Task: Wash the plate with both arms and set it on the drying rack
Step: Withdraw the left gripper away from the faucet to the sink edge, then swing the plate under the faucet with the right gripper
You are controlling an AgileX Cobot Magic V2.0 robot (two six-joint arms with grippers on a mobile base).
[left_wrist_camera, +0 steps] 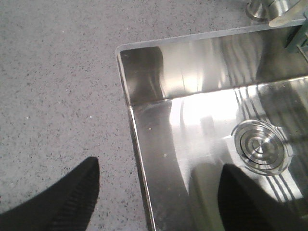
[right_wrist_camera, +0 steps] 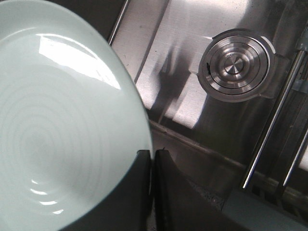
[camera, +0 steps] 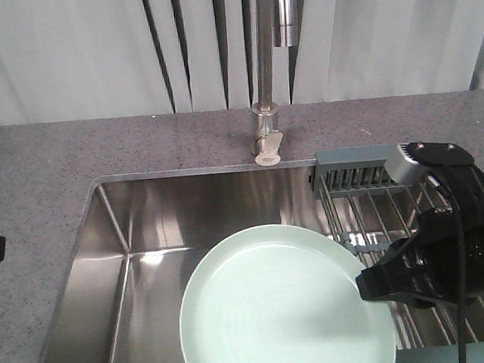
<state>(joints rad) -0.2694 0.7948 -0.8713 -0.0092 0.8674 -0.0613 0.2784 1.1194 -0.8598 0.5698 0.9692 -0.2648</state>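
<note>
Plate [camera: 276, 312] sat clamped by its rim in your right gripper [right_wrist_camera: 153, 156], out over the sink [camera: 121, 231]. Your left gripper [left_wrist_camera: 161, 166] hung wide and empty at the sink's corner. Wash step, I'd judge: next you needed it on the plate, faucet [camera: 264, 122] ahead; drying rack [camera: 368, 198] beside the right wrist.

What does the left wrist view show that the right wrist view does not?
Only the left wrist view shows the grey speckled countertop and the left gripper, open and empty. Only the right wrist view shows the mint-green plate, its rim pinched by the right gripper, and wires of the drying rack. Both show the round steel drain and the sink basin.
</note>
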